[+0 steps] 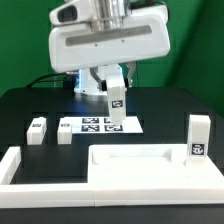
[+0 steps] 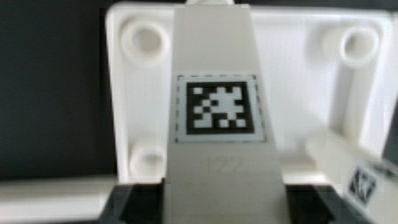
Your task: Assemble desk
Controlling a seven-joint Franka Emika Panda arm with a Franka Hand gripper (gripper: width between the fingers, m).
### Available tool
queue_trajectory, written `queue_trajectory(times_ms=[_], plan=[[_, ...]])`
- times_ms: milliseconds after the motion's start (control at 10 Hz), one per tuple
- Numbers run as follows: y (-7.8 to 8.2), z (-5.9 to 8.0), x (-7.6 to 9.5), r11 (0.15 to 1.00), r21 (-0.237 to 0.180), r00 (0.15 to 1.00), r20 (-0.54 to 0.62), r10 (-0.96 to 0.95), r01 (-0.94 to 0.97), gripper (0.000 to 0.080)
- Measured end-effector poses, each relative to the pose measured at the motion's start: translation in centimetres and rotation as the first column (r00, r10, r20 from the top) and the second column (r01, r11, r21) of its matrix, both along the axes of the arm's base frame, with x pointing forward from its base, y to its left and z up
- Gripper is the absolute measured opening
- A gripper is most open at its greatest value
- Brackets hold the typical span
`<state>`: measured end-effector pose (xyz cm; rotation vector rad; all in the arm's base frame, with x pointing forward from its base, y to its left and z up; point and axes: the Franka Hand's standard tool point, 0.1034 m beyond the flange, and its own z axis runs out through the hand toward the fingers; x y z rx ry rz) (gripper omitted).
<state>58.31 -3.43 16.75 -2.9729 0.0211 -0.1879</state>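
The arm (image 1: pixel 105 40) is cut off by the exterior view's upper edge; the fingers of the gripper (image 1: pixel 114 92) blend into the held leg block (image 1: pixel 115 108); that block hides part of the marker board (image 1: pixel 90 127) and, in the wrist view, the middle of the tabletop panel (image 2: pixel 139 95); a white shape (image 2: pixel 365 178) beside it is too blurred to name; tags on the two small leg blocks (image 1: pixel 38 130) (image 1: pixel 65 133) are too small to read.

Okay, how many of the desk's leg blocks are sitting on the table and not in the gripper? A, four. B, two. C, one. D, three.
D: the first leg block and the second leg block sit toward the exterior view's left, the upright leg block stands at its right, and the fourth leg block is in the gripper.
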Motion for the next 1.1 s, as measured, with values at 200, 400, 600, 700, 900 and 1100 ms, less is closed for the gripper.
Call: queue_trajectory(times_ms=[200, 400, 600, 700, 900, 1100], plan=[[-1.6, 2.0, 2.3, 0.999, -0.035, 0.988, 0.153, -0.005, 0.011, 0.029], [-2.7, 1.9, 1.9, 0.994, -0.106, 0.959, 0.284, -0.008, 0.04, 0.029], [-4.0, 2.0, 1.7, 0.983, -0.171, 0.931, 0.365, 0.007, 0.06, 0.029], [-4.2, 1.8, 1.8, 0.981, -0.183, 0.926, 0.376, 0.006, 0.068, 0.029], [-3.7, 2.3, 3.6, 0.988, -0.146, 0.934, 0.358, -0.002, 0.058, 0.029], [-3.2, 2.0, 5.9, 0.987, -0.138, 0.925, 0.379, -0.027, 0.085, 0.029]])
